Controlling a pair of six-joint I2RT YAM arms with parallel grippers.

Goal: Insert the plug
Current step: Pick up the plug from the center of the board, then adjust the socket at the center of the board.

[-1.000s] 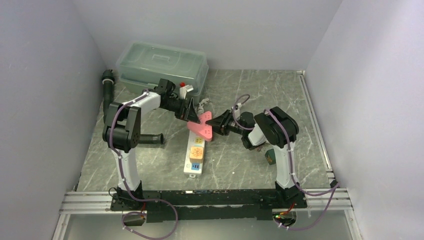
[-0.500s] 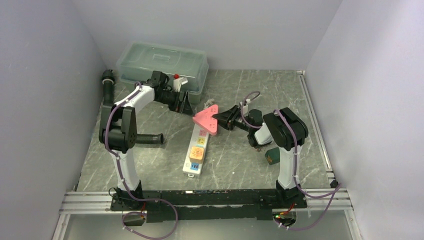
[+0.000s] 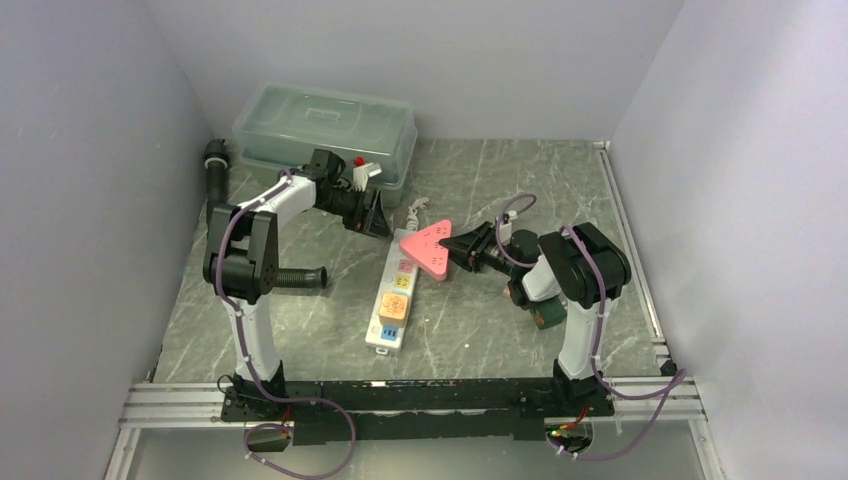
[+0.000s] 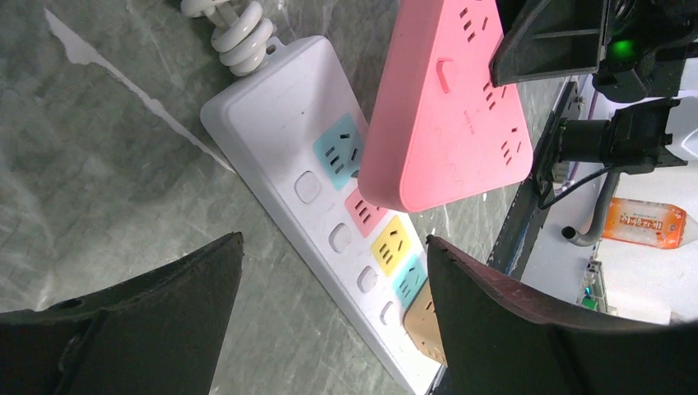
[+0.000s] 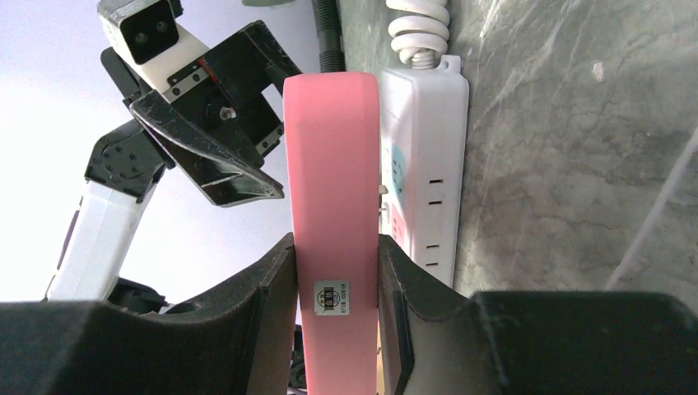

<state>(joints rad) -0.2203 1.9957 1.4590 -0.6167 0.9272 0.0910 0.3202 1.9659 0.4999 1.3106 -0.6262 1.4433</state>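
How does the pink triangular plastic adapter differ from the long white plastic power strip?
The pink triangular adapter is a flat wedge; the white power strip is a long bar. The right gripper clamps the adapter tilted over the strip, which lies flat on the table. The adapter's sockets are plain pink; the strip's sit on coloured squares. Both carry several sockets.

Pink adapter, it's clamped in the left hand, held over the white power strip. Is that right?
Not quite. The pink adapter is clamped in the right hand, not the left. The right wrist view shows that hand's fingers pressing on both flat faces. The adapter is over the white power strip, as you said. The left hand is open and holds nothing.
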